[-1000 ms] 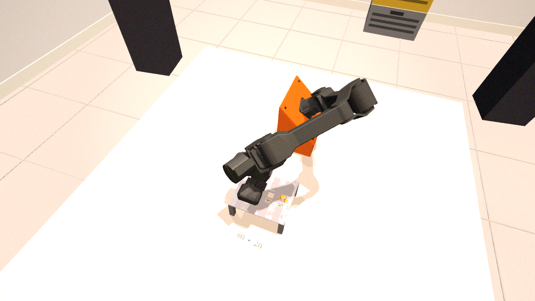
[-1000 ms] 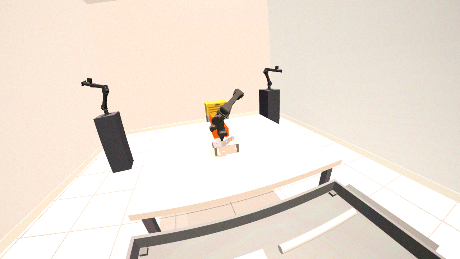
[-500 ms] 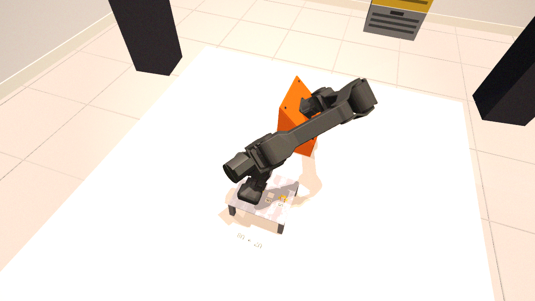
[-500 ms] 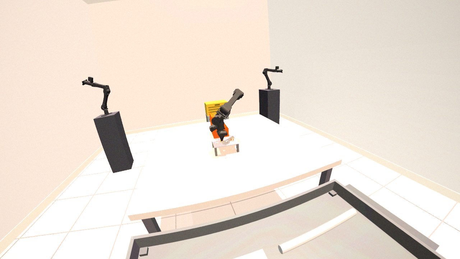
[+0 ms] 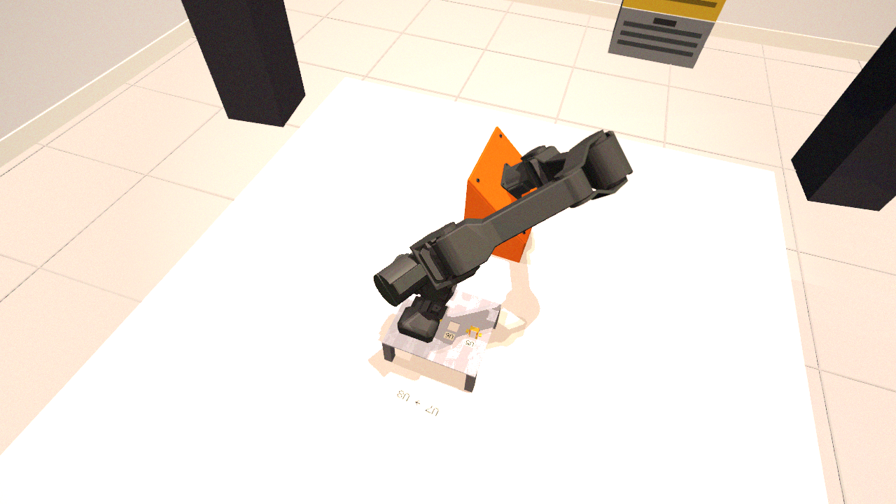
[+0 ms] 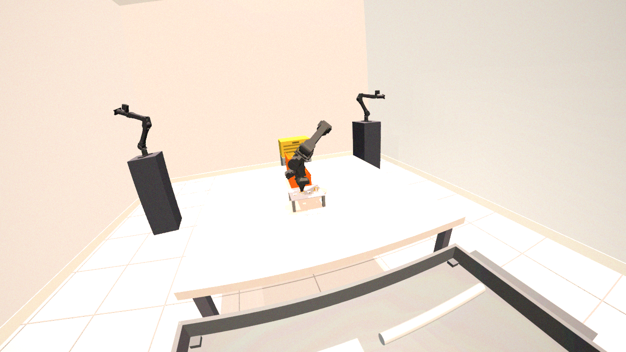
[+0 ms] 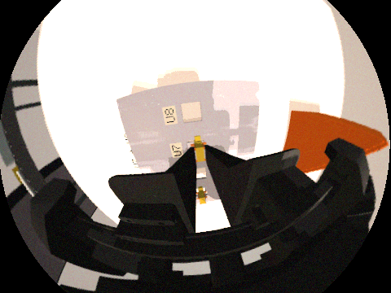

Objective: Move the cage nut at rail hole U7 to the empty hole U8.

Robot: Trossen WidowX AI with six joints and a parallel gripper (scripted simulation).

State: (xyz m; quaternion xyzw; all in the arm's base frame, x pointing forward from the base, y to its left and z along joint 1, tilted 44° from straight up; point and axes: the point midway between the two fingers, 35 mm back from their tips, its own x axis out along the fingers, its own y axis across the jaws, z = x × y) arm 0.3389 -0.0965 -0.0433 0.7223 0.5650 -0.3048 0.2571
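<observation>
A grey rail plate [image 5: 438, 353] [image 7: 155, 134] stands on short dark legs. My gripper [image 6: 301, 190] [image 7: 199, 151] points down over the plate and is shut on the yellow cage nut [image 7: 199, 142] beside the U7 label. The fingers hide part of the nut and most of hole U7; I cannot tell whether its wings are still under the plate. The square hole U8 [image 7: 191, 111] is empty, just beyond the nut in the wrist view; in the top view the gripper hides it. The other yellow nut [image 5: 474, 332] [image 7: 201, 194] sits at U5.
The empty hole U6 [image 5: 453, 326] lies between the two nuts. An orange block [image 5: 485, 204] [image 7: 326, 136] stands behind the plate, under the arm's base. The table [image 5: 281, 376] [image 6: 245, 245] carries printed text in front of the plate. A grey tray [image 6: 315, 296] is at the near side.
</observation>
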